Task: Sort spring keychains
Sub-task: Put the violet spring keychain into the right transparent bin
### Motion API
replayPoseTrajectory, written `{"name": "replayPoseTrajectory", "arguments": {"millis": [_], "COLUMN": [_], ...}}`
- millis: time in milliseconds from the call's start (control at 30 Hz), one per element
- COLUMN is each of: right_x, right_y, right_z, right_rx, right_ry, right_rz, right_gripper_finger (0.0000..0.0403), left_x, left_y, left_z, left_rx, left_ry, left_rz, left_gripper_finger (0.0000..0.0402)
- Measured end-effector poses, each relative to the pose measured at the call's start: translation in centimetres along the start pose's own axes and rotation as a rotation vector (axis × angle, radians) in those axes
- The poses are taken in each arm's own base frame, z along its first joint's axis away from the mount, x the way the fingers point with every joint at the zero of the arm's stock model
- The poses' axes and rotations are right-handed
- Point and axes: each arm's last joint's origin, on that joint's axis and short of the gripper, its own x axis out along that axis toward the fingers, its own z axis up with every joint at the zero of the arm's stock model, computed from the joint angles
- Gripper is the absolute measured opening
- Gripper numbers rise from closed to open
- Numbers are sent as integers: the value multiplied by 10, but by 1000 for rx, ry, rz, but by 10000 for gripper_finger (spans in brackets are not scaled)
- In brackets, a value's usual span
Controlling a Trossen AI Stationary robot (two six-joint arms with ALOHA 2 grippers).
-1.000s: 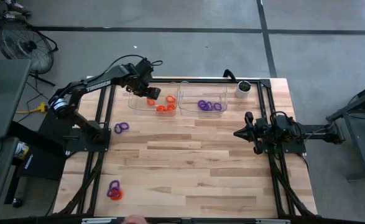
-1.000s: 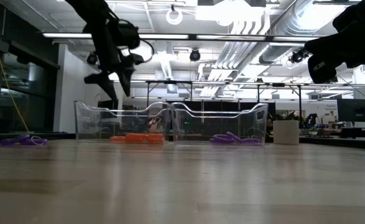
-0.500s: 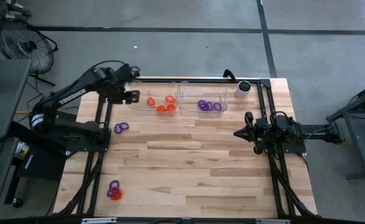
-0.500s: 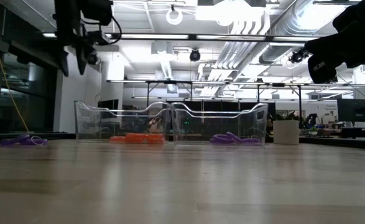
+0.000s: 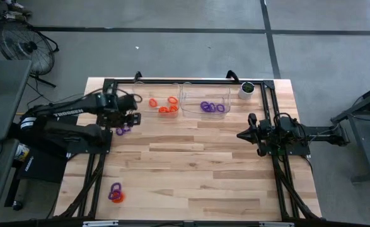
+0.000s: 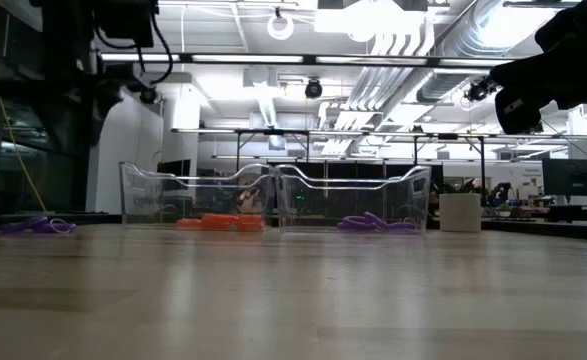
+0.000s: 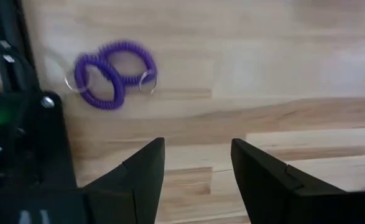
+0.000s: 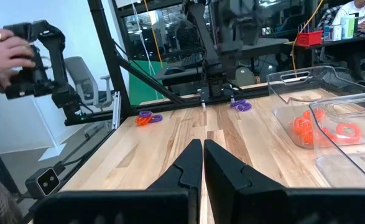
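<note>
Just left pincer [image 7: 194, 168] open beside purple keychain [image 7: 110, 78].

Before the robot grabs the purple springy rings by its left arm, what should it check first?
1. Left gripper open: ok, fingers stand apart.
2. Purple keychains in sight of the left wrist camera: ok.
3. Gripper lined up over them: not ok, they lie off to one side.
4. Purple bin free to drop into: ok.
5. Right gripper out of the way: ok, shut and parked at the right side.
6. Rings tangled together: cannot tell.
</note>
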Motion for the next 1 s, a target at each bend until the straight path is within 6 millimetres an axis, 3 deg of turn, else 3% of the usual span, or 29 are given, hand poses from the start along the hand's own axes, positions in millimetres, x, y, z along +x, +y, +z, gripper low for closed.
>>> {"name": "replayPoseTrajectory", "arguments": {"millis": [200, 400, 533, 1000], "right_x": [0, 0, 0, 0], "right_y": [0, 0, 0, 0], "right_z": [0, 0, 0, 0], "right_rx": [0, 0, 0, 0], "right_ry": [0, 0, 0, 0], "right_rz": [0, 0, 0, 0], "right_gripper_finger": [12, 12, 12, 12], "left_x": [32, 51, 55, 72], "left_y": [0, 1, 3, 3], "left_z": [-13, -23, -24, 1], "left_rx": [62, 349, 439, 222], "left_ry": [15, -9, 5, 33], "left_rz": [-14, -13, 20, 129], "left_gripper_finger": [181, 181, 181, 181]}}
